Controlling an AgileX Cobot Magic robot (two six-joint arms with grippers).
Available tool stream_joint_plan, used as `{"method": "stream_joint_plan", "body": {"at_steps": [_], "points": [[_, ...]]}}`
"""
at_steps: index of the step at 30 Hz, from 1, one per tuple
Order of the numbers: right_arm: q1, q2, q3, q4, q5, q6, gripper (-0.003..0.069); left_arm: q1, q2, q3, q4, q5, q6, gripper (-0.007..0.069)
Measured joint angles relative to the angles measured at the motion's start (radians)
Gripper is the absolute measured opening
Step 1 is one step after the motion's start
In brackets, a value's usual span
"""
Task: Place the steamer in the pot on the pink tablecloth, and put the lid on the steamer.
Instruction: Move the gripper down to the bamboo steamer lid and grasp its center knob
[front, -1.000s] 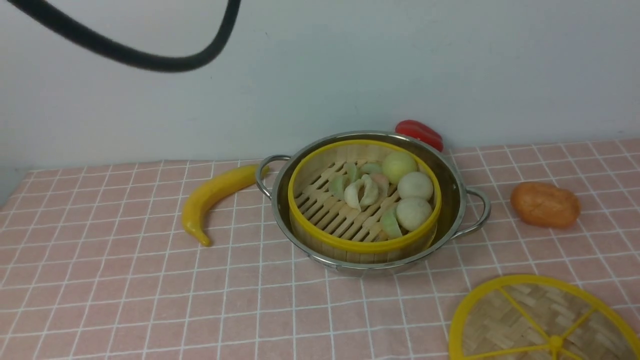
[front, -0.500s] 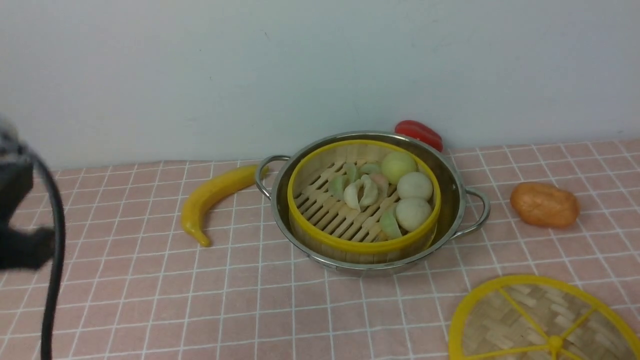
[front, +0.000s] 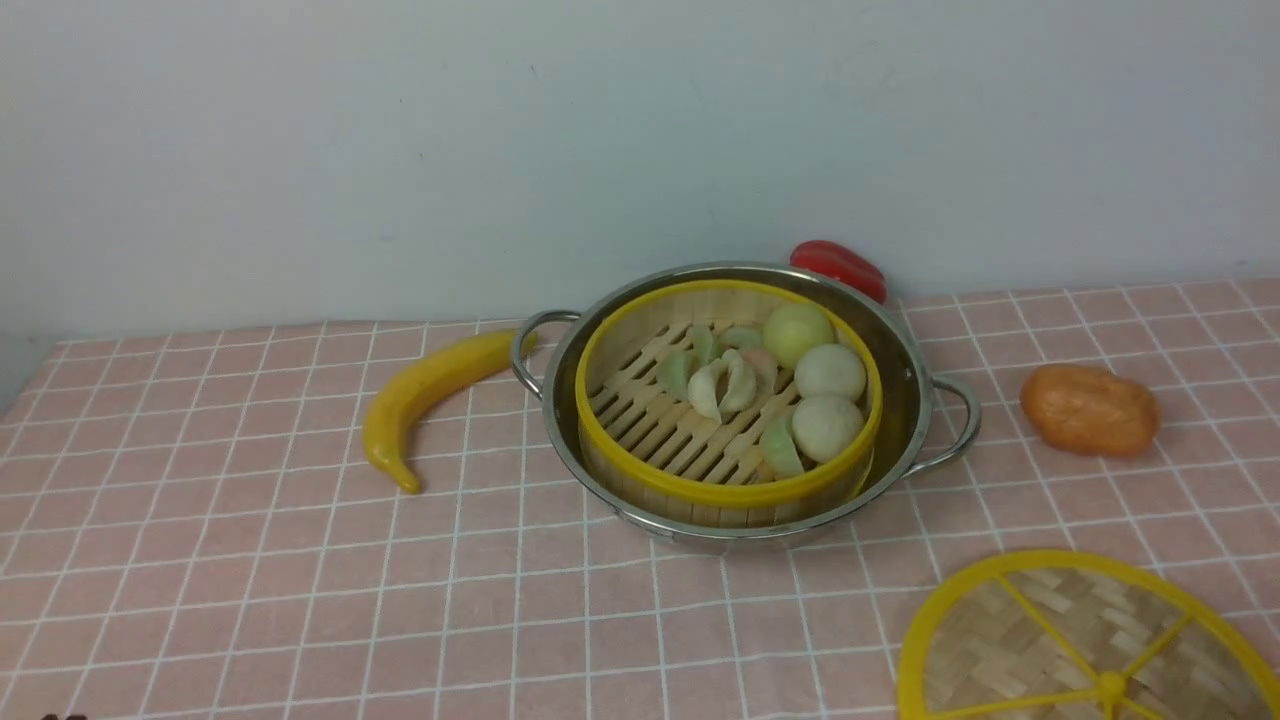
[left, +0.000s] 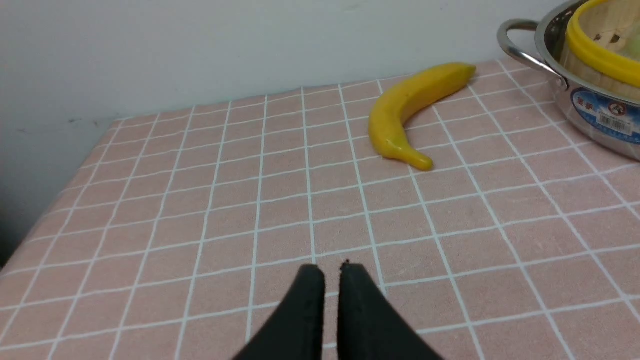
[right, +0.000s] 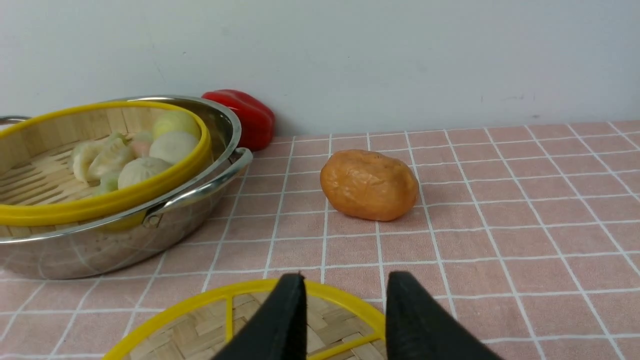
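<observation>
The bamboo steamer (front: 728, 490), yellow-rimmed and holding toy buns and dumplings, sits inside the steel pot (front: 905, 400) on the pink tablecloth (front: 250, 560). The woven lid (front: 1050, 630) lies flat on the cloth at the front right, cut off by the frame edge. Neither gripper shows in the front view. In the right wrist view my right gripper (right: 345, 282) stands open and empty well above the table, short of the lid's far rim. My left gripper (left: 332, 270) hangs over bare cloth, its jaws a narrow slit apart with nothing between, well short of the pot (left: 590, 110).
A yellow banana (front: 425, 395) lies left of the pot, almost touching its handle. A red pepper (front: 840, 265) rests behind the pot by the wall. An orange potato-like lump (front: 1090, 408) lies to the pot's right. The table's left edge (left: 45, 200) shows in the left wrist view.
The left arm's black cable and dark body, seen at the front view's top left and then its left edge, have gone out of that view. Nothing on the cloth has moved.
</observation>
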Motion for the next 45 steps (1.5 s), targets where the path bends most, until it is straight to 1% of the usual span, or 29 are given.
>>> {"method": "stream_joint_plan", "body": {"at_steps": [28, 31, 32, 34, 35, 37, 39, 40, 43, 45], "points": [[0.000, 0.000, 0.000, 0.001, -0.001, 0.002, 0.0244, 0.000, -0.021, 0.016, 0.000, 0.005, -0.009, 0.0085], [0.000, 0.000, 0.000, 0.039, -0.025, 0.036, 0.0244, 0.000, -0.021, 0.016, 0.000, 0.005, -0.008, 0.0085], [0.001, 0.000, -0.002, 0.059, -0.083, 0.054, 0.0244, 0.000, -0.021, 0.016, 0.000, 0.005, -0.007, 0.0087], [0.005, 0.000, -0.036, 0.071, -0.104, 0.054, 0.0244, 0.000, -0.021, 0.016, 0.000, 0.005, -0.006, 0.0095], [0.012, -0.001, -0.092, 0.081, -0.102, 0.045, 0.0244, 0.000, -0.021, 0.016, 0.000, 0.005, -0.006, 0.0096], [0.022, -0.002, -0.180, 0.081, -0.069, 0.038, 0.0244, 0.000, -0.022, 0.016, 0.000, 0.005, -0.006, 0.0096], [0.036, 0.021, -0.301, 0.087, 0.056, 0.031, 0.0244, 0.000, -0.022, 0.016, 0.001, 0.005, -0.006, 0.0096], [0.036, 0.025, -0.313, 0.087, 0.071, 0.031, 0.0244, 0.000, -0.022, 0.016, 0.001, 0.005, -0.005, 0.0096], [0.055, 0.105, -0.466, 0.127, 0.316, 0.031, 0.0244, 0.000, -0.022, 0.016, 0.001, 0.005, -0.006, 0.0106], [0.061, 0.165, -0.543, 0.204, 0.460, 0.031, 0.0244, 0.000, -0.022, 0.016, 0.001, 0.005, -0.006, 0.0107]]}}
